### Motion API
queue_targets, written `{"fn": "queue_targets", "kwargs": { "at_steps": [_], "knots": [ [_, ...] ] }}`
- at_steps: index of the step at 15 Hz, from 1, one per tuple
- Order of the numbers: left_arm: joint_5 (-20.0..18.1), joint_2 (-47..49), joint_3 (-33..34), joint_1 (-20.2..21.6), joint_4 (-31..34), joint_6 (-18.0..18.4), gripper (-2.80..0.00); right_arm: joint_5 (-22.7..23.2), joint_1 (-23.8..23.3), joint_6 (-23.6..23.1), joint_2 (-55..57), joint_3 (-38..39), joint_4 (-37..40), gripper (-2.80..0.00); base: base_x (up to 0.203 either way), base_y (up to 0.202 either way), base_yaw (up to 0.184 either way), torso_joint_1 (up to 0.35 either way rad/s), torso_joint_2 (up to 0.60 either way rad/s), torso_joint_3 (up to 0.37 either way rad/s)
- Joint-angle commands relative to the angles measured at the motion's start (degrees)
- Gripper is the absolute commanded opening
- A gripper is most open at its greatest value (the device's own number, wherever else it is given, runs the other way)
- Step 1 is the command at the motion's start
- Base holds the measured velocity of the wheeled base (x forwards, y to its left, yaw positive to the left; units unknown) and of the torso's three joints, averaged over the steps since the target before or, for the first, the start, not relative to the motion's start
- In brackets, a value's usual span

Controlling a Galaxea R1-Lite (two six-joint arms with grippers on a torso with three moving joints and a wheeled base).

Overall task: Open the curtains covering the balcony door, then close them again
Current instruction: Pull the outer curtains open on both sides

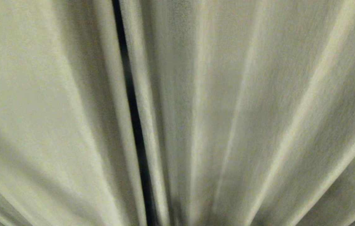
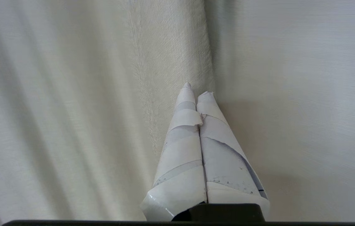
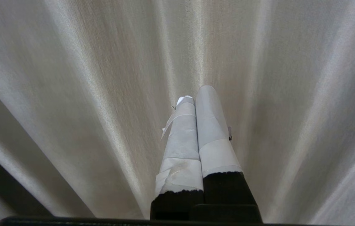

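Curtains (image 1: 243, 110) fill my whole head view, both cream panels hanging close in front of me, pleats running top to bottom. Between them a thin dark slit (image 1: 132, 110), left of the view's centre: the only hint of the balcony door, which is otherwise hidden behind the cloth. That slit is the relation that matters. Its long axis is vertical, so any parting move has to go sideways, across it. My left gripper (image 2: 196, 89) is clenched, taped fingers pressed together with nothing between them, tips right at a fold of the fabric where a textured hem edge (image 2: 168, 62) runs alongside; touching or just short, I cannot tell. My right gripper (image 3: 196, 94) is also clenched and empty, pointing at plain pleats, no panel edge near it. Judgement: the left is the nearer to the meeting edges, so it should hook that edge and sweep outward.
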Motion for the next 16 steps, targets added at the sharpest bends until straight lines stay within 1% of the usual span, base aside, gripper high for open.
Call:
{"fn": "queue_targets", "kwargs": {
  "at_steps": [1, 4, 6, 8, 9, 12, 14, 16],
  "knots": [
    [-1.47, -0.52, 0.08, 0.04, -0.29, -0.10, -2.80, -0.02, 0.06, 0.02, 0.00, 0.00, -0.06, -2.80, 0.000, 0.000, 0.000, 0.000, 0.00, 0.000],
    [-1.68, -2.64, 0.55, -0.04, -0.13, -0.12, -2.80, -0.02, -0.03, 0.02, 0.00, 0.00, -0.06, -2.80, 0.000, 0.000, 0.000, 0.000, 0.00, 0.000],
    [-1.68, -4.87, 1.14, -0.42, 0.19, -0.90, -2.80, -0.02, 0.06, 0.02, 0.00, 0.00, -0.06, -2.80, 0.000, 0.000, 0.000, 0.000, 0.00, 0.000],
    [-1.62, -7.94, 3.51, -1.24, 0.30, -2.11, -2.80, -0.02, 0.06, 0.02, 0.00, 0.00, -0.06, -2.80, 0.000, 0.000, 0.000, 0.000, 0.00, 0.000],
    [-1.48, -10.06, 5.89, -1.76, 0.32, -2.52, -2.80, -0.02, 0.06, 0.02, 0.00, 0.00, -0.06, -2.80, 0.000, 0.000, 0.000, 0.000, 0.00, 0.000],
    [-1.17, -18.07, 16.60, -4.00, 0.45, -2.92, -2.80, -0.02, 0.06, 0.02, 0.00, 0.00, -0.06, -2.80, 0.000, 0.000, 0.000, 0.000, 0.00, 0.000],
    [-0.83, -25.04, 26.66, -6.31, 0.54, -2.89, -2.80, -0.02, 0.03, 0.02, 0.00, 0.00, -0.06, -2.80, 0.000, 0.000, 0.000, 0.000, 0.00, 0.000],
    [0.35, -32.59, 37.32, -9.19, 1.16, -2.77, -2.80, -0.02, 0.01, 0.02, 0.00, 0.00, -0.06, -2.80, 0.000, 0.000, 0.000, 0.000, 0.00, 0.000]
  ]
}}
